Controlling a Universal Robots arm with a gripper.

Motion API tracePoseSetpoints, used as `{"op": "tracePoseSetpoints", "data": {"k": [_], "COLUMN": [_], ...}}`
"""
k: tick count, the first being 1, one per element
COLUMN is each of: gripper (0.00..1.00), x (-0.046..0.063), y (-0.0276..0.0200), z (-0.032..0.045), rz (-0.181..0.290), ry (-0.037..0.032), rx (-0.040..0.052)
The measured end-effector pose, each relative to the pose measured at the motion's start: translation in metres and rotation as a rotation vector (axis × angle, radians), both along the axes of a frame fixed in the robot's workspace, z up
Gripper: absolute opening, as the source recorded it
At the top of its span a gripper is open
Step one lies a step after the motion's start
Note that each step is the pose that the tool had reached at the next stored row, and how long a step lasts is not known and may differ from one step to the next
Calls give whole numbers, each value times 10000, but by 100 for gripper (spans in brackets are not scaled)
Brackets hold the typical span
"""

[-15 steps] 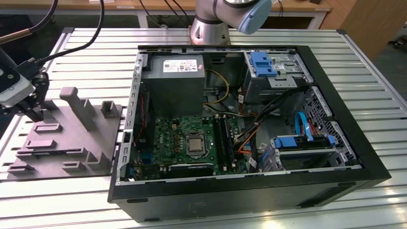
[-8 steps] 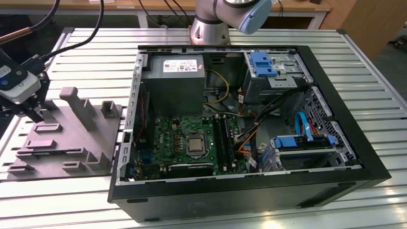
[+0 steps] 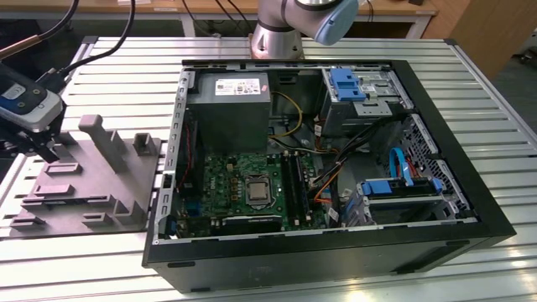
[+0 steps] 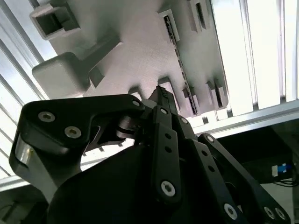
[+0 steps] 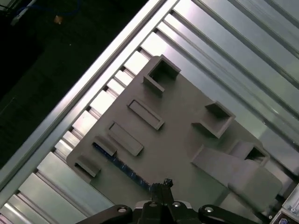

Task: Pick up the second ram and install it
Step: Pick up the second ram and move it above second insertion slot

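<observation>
gripper [image 3: 48,153]: closed narrow, nothing held, tip hovering over 1 end of second ram [image 5: 120,164] | ram: on edge in a slot of grey holder plate [image 3: 92,189], probably so its top edge offers a pinch | open computer case [image 3: 470,214] just beside plate | slatted aluminium table [image 3: 100,264] | wooden bench [image 3: 378,9] behind

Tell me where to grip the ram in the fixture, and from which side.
Grip the ram along its exposed long top edge, near mid-length, coming down from above. It seems to stand on edge in a slot of the fixture, so probably only that edge is free. The gripper hangs near one end.
</observation>
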State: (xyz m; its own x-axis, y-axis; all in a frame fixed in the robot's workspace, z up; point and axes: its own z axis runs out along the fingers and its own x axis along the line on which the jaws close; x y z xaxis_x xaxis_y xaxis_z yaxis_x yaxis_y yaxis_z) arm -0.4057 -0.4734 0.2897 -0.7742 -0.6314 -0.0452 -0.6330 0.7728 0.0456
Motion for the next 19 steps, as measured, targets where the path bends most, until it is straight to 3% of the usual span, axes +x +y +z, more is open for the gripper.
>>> {"op": "tracePoseSetpoints", "data": {"k": [19], "gripper": [10], "x": [0], "y": [0], "z": [-116], "rz": [3466], "ry": [0], "rx": [0]}}
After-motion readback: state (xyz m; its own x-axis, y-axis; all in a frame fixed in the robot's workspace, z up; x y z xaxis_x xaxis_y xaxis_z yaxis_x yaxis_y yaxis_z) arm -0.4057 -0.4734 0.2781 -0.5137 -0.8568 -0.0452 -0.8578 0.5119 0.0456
